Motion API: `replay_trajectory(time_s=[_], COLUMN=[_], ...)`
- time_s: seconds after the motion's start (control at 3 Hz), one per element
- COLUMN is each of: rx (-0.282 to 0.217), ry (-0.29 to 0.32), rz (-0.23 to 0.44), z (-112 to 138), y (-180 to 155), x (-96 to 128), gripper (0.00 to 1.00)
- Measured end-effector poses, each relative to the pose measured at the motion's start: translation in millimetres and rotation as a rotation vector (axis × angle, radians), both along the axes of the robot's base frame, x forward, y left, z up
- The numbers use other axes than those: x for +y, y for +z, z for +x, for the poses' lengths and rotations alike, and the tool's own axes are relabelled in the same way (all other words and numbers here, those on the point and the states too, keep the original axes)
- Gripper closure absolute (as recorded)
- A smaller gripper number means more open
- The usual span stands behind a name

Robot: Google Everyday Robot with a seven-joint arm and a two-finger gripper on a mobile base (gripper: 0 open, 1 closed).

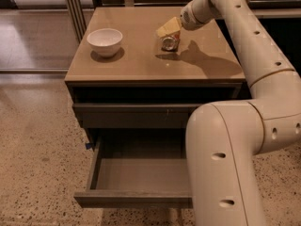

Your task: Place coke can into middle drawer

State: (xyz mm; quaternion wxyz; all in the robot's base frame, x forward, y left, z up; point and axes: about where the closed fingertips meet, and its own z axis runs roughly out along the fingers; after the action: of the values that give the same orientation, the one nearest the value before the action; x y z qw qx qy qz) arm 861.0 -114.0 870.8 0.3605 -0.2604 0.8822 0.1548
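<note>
The coke can (pixel 170 42) lies on the cabinet top (pixel 141 55), right of centre, its silver end facing me. My gripper (pixel 168 28) hangs right over the can's far upper side, touching or almost touching it. The middle drawer (pixel 136 175) is pulled open below, and its flat grey floor is bare. My arm's large link (pixel 221 164) covers the drawer's right part.
A white bowl (pixel 105 40) stands on the cabinet top at the left. A closed drawer front (pixel 136 114) sits above the open drawer. Speckled floor (pixel 37 149) lies to the left, and a dark wall of furniture stands behind the cabinet.
</note>
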Motion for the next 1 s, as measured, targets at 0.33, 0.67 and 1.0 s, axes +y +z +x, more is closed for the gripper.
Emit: replay_trajectory(time_s=[0.33,0.67,1.0], rx=[0.025,0.03,0.043], ry=[0.0,0.007,0.007], rz=[-0.008,-0.023,-0.034], z=[6.6,11.9,15.0], y=[-12.2,-15.3,-22.0], x=[14.7,30.8,40.4], gripper=[0.0,0.0,0.0])
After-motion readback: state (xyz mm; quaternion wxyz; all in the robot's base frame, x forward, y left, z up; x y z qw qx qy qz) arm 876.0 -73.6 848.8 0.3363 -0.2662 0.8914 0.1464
